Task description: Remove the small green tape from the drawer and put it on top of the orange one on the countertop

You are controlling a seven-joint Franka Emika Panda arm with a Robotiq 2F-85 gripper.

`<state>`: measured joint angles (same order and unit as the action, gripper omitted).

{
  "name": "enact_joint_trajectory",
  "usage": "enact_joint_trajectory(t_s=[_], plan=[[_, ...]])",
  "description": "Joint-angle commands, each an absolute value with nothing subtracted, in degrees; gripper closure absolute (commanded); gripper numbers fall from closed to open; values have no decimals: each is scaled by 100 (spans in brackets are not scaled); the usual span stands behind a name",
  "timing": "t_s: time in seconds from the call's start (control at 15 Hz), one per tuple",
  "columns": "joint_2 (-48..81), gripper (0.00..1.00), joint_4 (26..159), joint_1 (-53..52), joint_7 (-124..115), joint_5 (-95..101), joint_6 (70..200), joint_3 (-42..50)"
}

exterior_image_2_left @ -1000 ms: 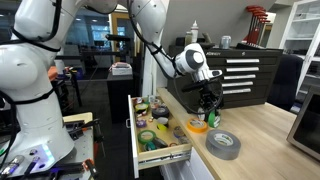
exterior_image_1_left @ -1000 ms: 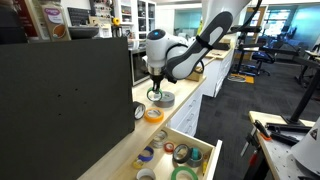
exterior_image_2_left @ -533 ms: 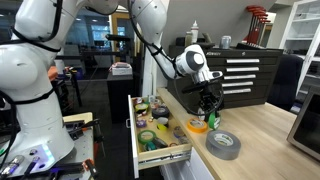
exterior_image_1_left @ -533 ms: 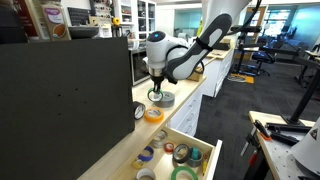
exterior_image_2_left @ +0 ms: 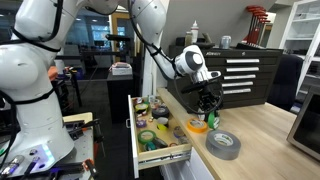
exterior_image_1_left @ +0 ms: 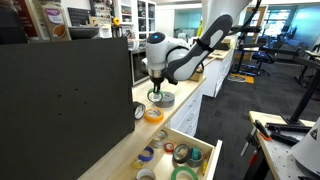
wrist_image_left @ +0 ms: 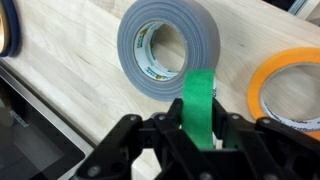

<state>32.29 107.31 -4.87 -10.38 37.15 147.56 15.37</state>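
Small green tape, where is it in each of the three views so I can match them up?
In an exterior view: the small green tape hangs at centre, in the gripper.
In an exterior view: the tape is right of centre, barely visible, above the orange one.
Wrist view: the tape is lower centre, edge-on between the fingers.
Shared landmark: the grey roll.

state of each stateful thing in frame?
drawer: open, tape rolls inside.
gripper: shut on small green tape.
small green tape: held on edge over countertop, not on orange one.
orange one: flat on countertop, nothing on top.
grey roll: flat on countertop.
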Motion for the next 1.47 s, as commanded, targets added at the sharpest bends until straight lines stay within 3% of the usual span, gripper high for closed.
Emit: enact_joint_trajectory(t_s=[0.0,0.4,0.47,0.53,1.0,1.4], plan=[[3194,92,10963,-512,-1208,3907,14971,1479],[3242,90,11213,-553,-1171,3895,15193,1344],[3280,47,11253,-556,-1171,3887,15234,1337],[3323,46,11302,-540,-1150,3861,15274,1321],[3298,3,11574,-619,-1139,3919,15470,1416],[2989,0,11827,-574,-983,3732,15559,1311]])
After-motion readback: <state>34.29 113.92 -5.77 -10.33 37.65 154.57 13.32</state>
